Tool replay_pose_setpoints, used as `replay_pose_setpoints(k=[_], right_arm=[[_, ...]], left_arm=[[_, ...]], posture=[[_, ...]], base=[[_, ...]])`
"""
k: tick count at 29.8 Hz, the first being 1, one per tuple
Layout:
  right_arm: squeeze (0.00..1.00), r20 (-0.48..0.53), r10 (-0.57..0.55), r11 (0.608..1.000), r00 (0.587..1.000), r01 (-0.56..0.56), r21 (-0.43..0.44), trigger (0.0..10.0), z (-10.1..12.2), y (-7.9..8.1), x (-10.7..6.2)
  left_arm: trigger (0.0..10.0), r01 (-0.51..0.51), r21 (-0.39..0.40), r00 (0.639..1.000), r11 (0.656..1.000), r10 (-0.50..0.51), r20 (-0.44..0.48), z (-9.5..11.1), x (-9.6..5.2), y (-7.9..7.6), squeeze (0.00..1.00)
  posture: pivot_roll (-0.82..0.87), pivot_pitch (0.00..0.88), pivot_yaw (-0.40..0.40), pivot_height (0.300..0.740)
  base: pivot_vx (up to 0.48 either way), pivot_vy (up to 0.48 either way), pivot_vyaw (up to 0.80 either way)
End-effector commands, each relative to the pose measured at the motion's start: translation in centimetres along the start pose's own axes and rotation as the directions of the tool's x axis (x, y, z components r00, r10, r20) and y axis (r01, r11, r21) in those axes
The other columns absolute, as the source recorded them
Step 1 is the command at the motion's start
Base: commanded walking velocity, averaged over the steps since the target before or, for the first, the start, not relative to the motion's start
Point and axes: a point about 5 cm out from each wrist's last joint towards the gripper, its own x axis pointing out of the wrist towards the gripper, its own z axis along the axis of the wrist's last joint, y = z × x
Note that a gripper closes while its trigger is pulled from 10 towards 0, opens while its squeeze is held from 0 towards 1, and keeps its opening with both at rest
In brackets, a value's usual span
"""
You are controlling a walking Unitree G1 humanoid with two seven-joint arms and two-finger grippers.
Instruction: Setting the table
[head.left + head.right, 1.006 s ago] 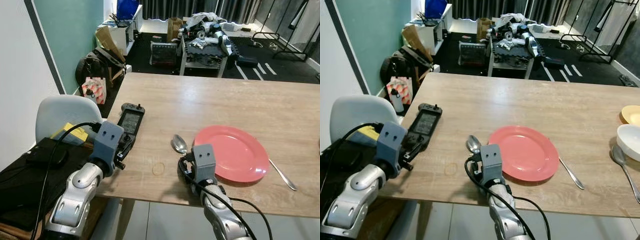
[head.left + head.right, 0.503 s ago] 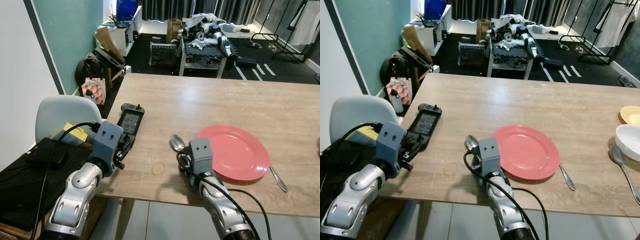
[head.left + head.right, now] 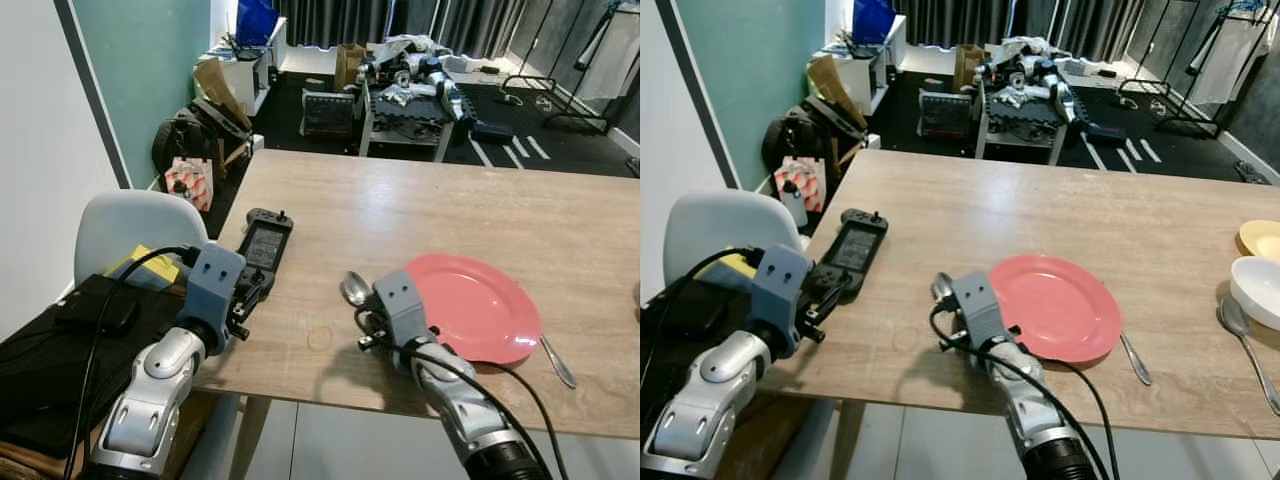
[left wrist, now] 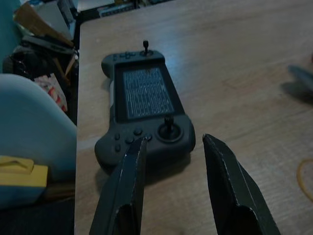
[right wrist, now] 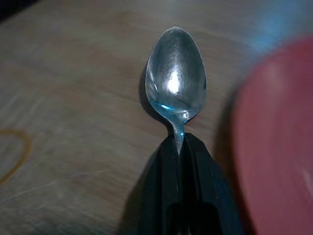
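Just left of the red plate (image 3: 470,305), the right claw (image 5: 181,147) pinches a spoon (image 5: 176,78) by its handle; next, set it flat on the table (image 3: 400,200). The left claw (image 4: 173,147) hovers open.

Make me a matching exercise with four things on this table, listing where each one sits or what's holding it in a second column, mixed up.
Things:
1. spoon
2. red plate
3. game controller
4. rubber band

Places:
A. flat on the wood between the two arms
B. just ahead of the open left gripper
C. handle pinched in the right gripper
D. right of the spoon, near the table's front edge

Pairs: 1-C, 2-D, 3-B, 4-A
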Motion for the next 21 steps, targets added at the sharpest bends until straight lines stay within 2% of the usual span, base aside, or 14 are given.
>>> replay_pose_setpoints(k=[1, 2, 3, 4, 6, 7, 8, 9, 11, 12, 19, 21], right_arm=[[0.0, -0.001, -0.054, 0.993, 0.999, 0.054, 0.101, 0.0, -0.8, -0.8, -0.7], [0.0, 0.087, -0.075, 0.987, 0.993, 0.062, 0.15, 0.0, 0.4, -0.9, -1.1], [0.0, 0.087, -0.075, 0.987, 0.993, 0.062, 0.15, 0.0, 0.4, -0.9, -1.1], [0.0, 0.181, -0.108, 0.978, 0.978, 0.071, 0.196, 0.0, 1.9, -1.1, -1.6], [0.0, 0.181, -0.108, 0.978, 0.978, 0.071, 0.196, 0.0, 1.9, -1.1, -1.6], [0.0, 0.269, -0.14, 0.968, 0.953, 0.074, 0.241, 4.4, 3.2, -1.3, -2.3], [0.0, 0.36, -0.188, 0.954, 0.914, 0.083, 0.287, 10.0, 4.7, -1.7, -3.3], [0.0, 0.36, -0.188, 0.954, 0.914, 0.083, 0.287, 10.0, 4.7, -1.7, -3.3], [0.0, 0.459, -0.28, 0.929, 0.843, 0.117, 0.351, 10.0, 6.3, -2.9, -4.8], [0.0, 0.479, -0.306, 0.922, 0.823, 0.13, 0.366, 10.0, 6.6, -3.4, -5.2], [0.0, 0.505, -0.376, 0.903, 0.777, 0.185, 0.389, 10.0, 7.1, -5.3, -6.1], [0.0, 0.485, -0.422, 0.891, 0.766, 0.252, 0.377, 10.0, 7.0, -6.5, -6.2]], left_arm=[[10.0, 0.004, -0.01, 1.0, 1.0, -0.004, -0.009, -0.2, -0.3, 0.0, 0.0], [10.0, 0.006, -0.01, 1.0, 1.0, -0.006, -0.01, -0.2, -0.3, -0.1, 0.0], [10.0, 0.006, -0.01, 1.0, 1.0, -0.006, -0.01, -0.2, -0.3, -0.1, 0.0], [10.0, 0.008, -0.01, 1.0, 1.0, -0.008, -0.01, -0.2, -0.2, -0.1, 0.0], [10.0, 0.008, -0.01, 1.0, 1.0, -0.008, -0.01, -0.2, -0.2, -0.1, 0.0], [10.0, 0.009, -0.011, 1.0, 1.0, -0.009, -0.01, -0.1, -0.2, -0.2, 0.0], [10.0, 0.01, -0.017, 1.0, 1.0, -0.01, -0.008, 0.0, -0.1, -0.3, 0.0], [10.0, 0.01, -0.017, 1.0, 1.0, -0.01, -0.008, 0.0, -0.1, -0.3, 0.0], [10.0, 0.013, -0.025, 1.0, 1.0, -0.013, -0.003, 0.2, 0.1, -0.5, 0.0], [10.0, 0.015, -0.027, 1.0, 1.0, -0.015, 0.0, 0.3, 0.1, -0.6, 0.0], [10.0, 0.017, -0.027, 1.0, 0.999, -0.017, 0.006, 0.5, 0.2, -0.6, 0.0], [10.0, 0.011, -0.029, 1.0, 1.0, -0.011, 0.008, 0.6, 0.2, -0.5, 0.0]], posture=[[0.11, 0.095, 0.055, 0.74], [0.11, 0.096, 0.059, 0.74], [0.11, 0.096, 0.059, 0.74], [0.1, 0.098, 0.065, 0.74], [0.1, 0.098, 0.065, 0.74], [0.1, 0.098, 0.065, 0.74], [0.1, 0.1, 0.069, 0.74], [0.1, 0.1, 0.069, 0.74], [0.1, 0.1, 0.072, 0.74], [0.09, 0.101, 0.075, 0.74], [0.1, 0.1, 0.075, 0.74], [0.1, 0.1, 0.075, 0.74]], base=[[0.0, 0.0, 0.0], [0.0, 0.0, 0.0], [0.0, 0.0, 0.0], [0.0, 0.0, 0.0], [0.0, 0.0, 0.0], [0.0, 0.0, 0.0], [0.0, 0.0, 0.0], [0.0, 0.0, 0.0], [0.0, 0.0, 0.0], [0.0, 0.0, 0.0], [0.0, 0.0, 0.0], [0.0, 0.0, 0.0]])
